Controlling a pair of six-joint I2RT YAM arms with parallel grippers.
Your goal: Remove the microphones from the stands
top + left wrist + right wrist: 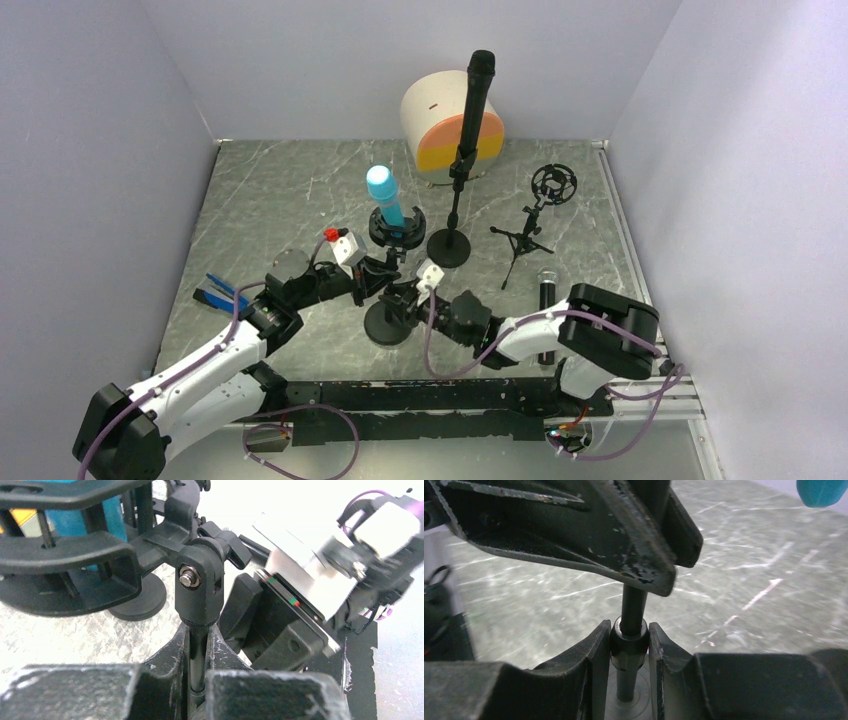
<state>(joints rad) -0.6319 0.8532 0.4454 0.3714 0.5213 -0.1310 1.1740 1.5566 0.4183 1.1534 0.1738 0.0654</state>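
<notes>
The grey marble table is walled on three sides. Bare room lies at the left rear, while a tall black microphone, a tripod and a round drum crowd the back right. The blue microphone sits tilted in the cradle of the stand at centre. The left gripper is clenched on the stand's pole just under its swivel joint. The right gripper pinches the pole's collar lower down.

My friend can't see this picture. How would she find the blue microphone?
Start at the big white and orange drum at the back of the table. In front, to its left, the blue microphone stands in a black ring. The taller microphone beside it is black.
</notes>
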